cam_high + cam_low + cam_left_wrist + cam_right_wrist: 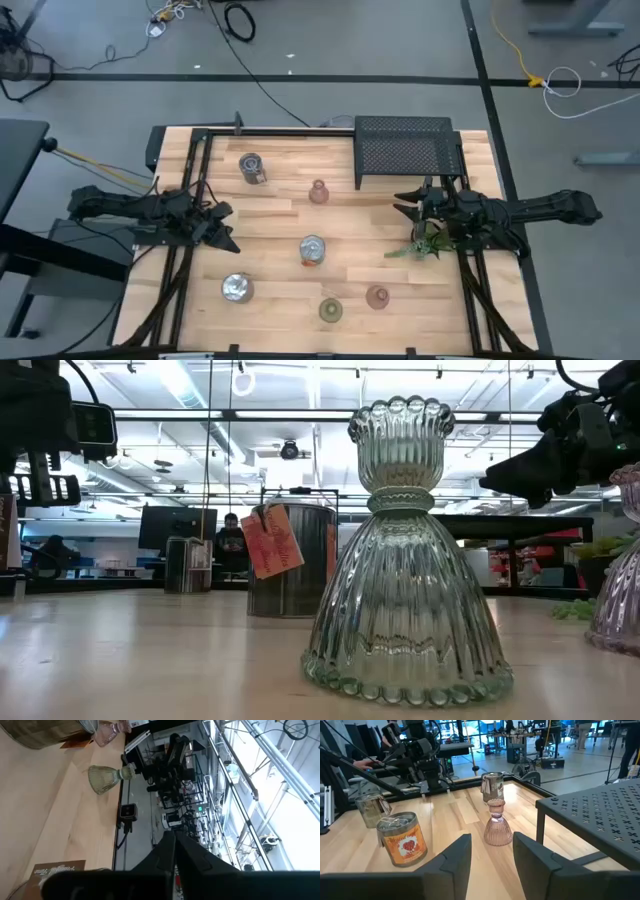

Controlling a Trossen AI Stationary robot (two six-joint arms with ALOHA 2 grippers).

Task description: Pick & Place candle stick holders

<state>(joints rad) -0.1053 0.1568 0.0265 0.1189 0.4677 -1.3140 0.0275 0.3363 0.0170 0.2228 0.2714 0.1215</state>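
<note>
Your right pincer (pixel 492 857) hangs spread and empty, lined up on the pink holder (pixel 498 823); your left pincer (pixel 222 238) waits closed, empty.

Robotics lab, ceiling light strips (pixel 190 390), monitors (pixel 175 525) (other workstations behind)

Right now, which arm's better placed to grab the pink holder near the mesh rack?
Right, probably. The right end effector sits open just beside the black mesh rack, with the pink glass holder straight ahead between its fingers in the right wrist view. The left end effector is across the table, shut.
</note>
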